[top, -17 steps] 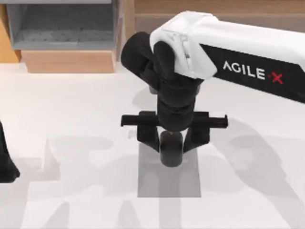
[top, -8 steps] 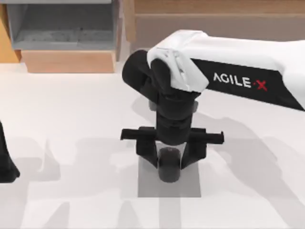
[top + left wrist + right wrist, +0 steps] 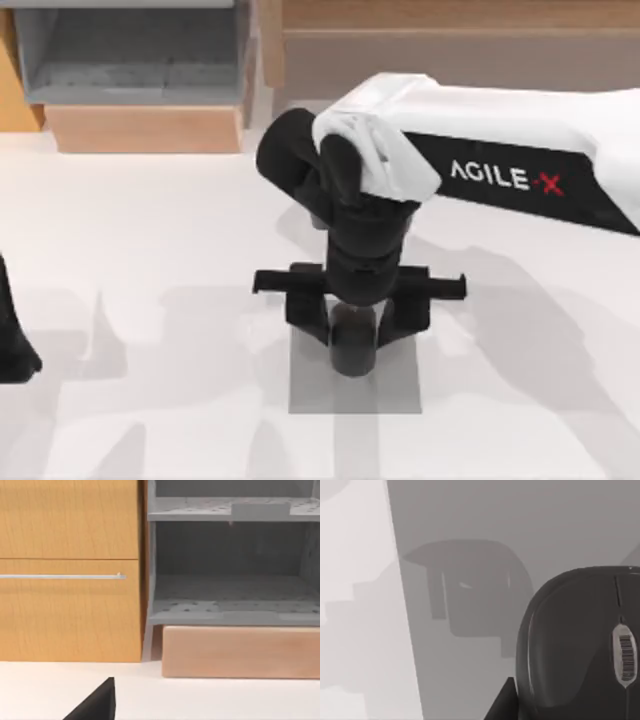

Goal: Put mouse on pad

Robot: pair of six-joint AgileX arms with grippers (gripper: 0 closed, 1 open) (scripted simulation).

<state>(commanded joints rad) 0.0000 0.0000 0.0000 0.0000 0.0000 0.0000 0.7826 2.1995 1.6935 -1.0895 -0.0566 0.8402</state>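
Dark domed mouse (image 3: 353, 345) over grey pad (image 3: 400, 385); pad flat.

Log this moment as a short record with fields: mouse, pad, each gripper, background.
mouse: the mouse sits over the pad, between the right gripper's fingers
pad: the pad, flat on the table's middle
right gripper: the right gripper, above the pad, fingers either side of the mouse
left gripper: the left gripper, parked at the table's left edge
background: wooden cabinet and grey shelf

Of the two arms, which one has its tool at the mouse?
The right arm: its tool stands over the pad with a finger on either side of the mouse. The left arm is parked at the table's left edge.
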